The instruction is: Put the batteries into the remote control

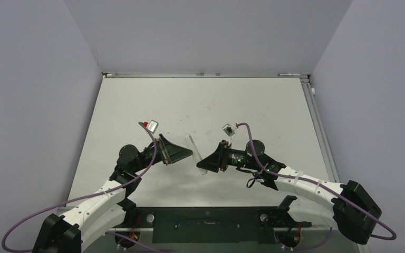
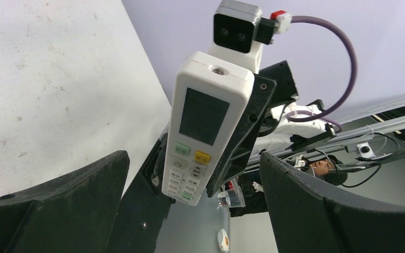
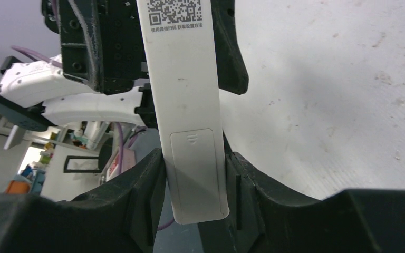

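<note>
Right pincer [image 3: 195,163]: pinched on the remote control [image 3: 184,79], one finger [image 3: 137,195] pressed to each long edge. The grip sat at the end carrying the battery cover [image 3: 196,168]. The cover was seated in place and faced my right wrist camera. The rest of the white bar ran out past my fingertips, with a QR code [image 3: 174,10] printed on its back near the far end.

Left pincer [image 2: 192,158]: spread wide, holding nothing, with both black fingers [image 2: 84,184] well apart from the bar. It pointed straight at the remote's front. From that wrist I read the dark screen [image 2: 204,116] at the nearer end. Below it were a green button [image 2: 181,148] and a yellow button [image 2: 202,156], then rows of small keys running down toward the right pincer's grip.

From overhead, the two pincers [image 1: 189,153] [image 1: 203,163] faced each other near the middle of the table [image 1: 137,105]. The remote [image 1: 194,147] stood slanted between them, lifted clear of the white surface. It was just beside the left fingertips; I could not tell if it touched them.
</note>
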